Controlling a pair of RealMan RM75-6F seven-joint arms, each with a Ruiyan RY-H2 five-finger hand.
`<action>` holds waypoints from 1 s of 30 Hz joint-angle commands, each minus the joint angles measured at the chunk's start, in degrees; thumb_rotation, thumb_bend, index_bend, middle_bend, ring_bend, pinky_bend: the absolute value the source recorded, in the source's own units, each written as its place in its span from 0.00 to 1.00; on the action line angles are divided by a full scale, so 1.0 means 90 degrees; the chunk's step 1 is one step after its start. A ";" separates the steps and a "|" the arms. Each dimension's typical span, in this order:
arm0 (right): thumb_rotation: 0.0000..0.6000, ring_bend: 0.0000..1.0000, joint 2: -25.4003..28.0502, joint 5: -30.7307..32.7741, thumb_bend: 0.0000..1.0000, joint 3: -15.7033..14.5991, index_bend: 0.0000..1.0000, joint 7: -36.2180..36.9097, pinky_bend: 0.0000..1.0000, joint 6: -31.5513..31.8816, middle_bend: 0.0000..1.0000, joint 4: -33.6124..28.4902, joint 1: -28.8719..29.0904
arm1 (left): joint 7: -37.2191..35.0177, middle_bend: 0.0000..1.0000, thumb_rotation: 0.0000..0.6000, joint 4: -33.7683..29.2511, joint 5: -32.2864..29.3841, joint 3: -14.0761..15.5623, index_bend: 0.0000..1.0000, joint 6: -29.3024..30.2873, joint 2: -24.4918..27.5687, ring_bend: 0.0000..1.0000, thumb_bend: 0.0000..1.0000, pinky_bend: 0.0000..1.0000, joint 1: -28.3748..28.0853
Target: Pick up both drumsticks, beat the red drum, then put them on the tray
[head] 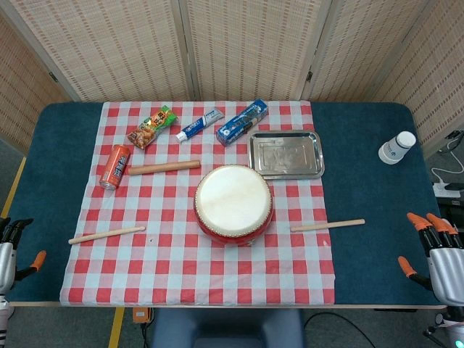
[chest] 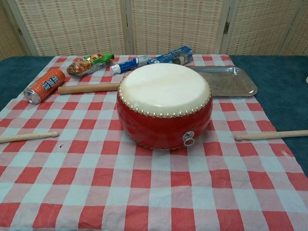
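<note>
Head view: a red drum (head: 233, 205) sits mid-cloth on the counter (head: 362, 254), one drumstick (head: 106, 235) to its left, another drumstick (head: 328, 225) to its right, the tray (head: 286, 154) just behind. The left hand (head: 9, 246) and right hand (head: 441, 250) hover at the edges, fingers spread, holding nothing. Chest view: both drumsticks flank the drum; no hands visible.

red drum (head: 233, 205), red-white checked cloth (head: 181, 261), orange can (head: 115, 166)

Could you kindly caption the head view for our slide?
Red drum flanked by two drumsticks, tray behind, both hands idle.
</note>
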 commanded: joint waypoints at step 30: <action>1.00 0.02 0.0133 -0.0016 0.19 0.0164 0.14 0.0444 0.16 -0.0401 0.18 0.0088 0.0338 | 0.1341 0.17 1.00 0.0619 -0.0808 -0.0482 0.39 -0.2549 -0.1454 0.00 0.36 0.10 -0.1903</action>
